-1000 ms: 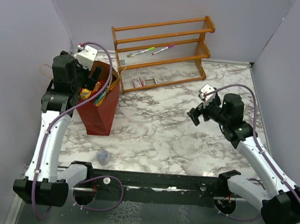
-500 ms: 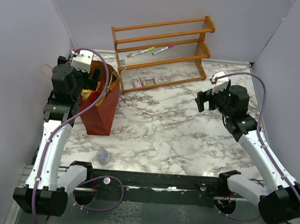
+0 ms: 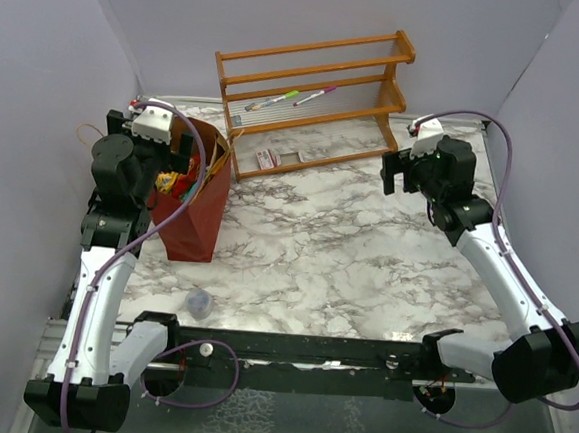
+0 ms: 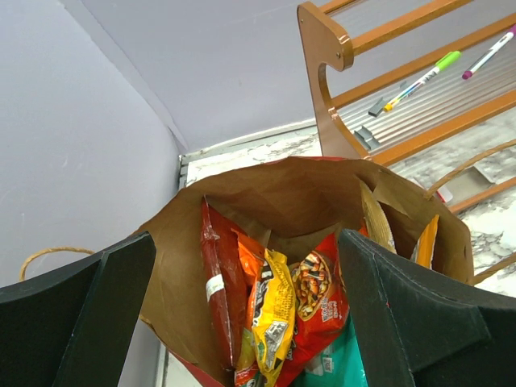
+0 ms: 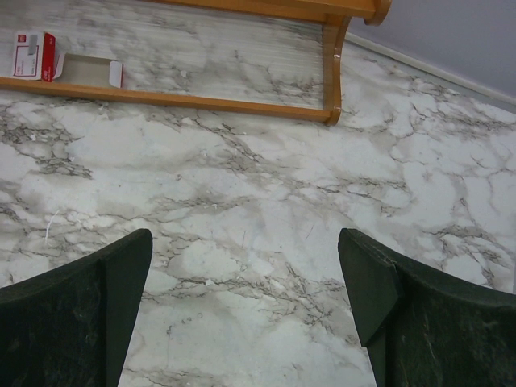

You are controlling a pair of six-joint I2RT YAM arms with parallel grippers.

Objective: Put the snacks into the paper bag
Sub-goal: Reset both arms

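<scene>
The dark-red paper bag (image 3: 195, 214) stands upright at the table's left, its brown inside (image 4: 266, 189) facing the left wrist camera. Inside it stand the snacks: a red packet (image 4: 216, 274), a yellow one (image 4: 272, 310), an orange-red one (image 4: 321, 294), a teal one (image 4: 339, 363) and gold ones (image 4: 375, 218) by the right wall. My left gripper (image 3: 159, 156) hovers open just above the bag's mouth, nothing between its fingers (image 4: 89, 314). My right gripper (image 3: 398, 172) hangs open over bare marble near the rack's right end, fingers (image 5: 387, 282) wide apart.
A wooden slatted rack (image 3: 314, 93) stands at the back, holding a green marker (image 3: 274, 100) and a pink marker (image 3: 316, 94); a small red-white box (image 3: 267, 158) lies under it. A small clear cup (image 3: 198, 303) sits near the front left. Purple walls close in three sides.
The right arm has swung back and up toward the rack's right end. The left gripper has drawn back slightly above the bag. Both stayed open.
</scene>
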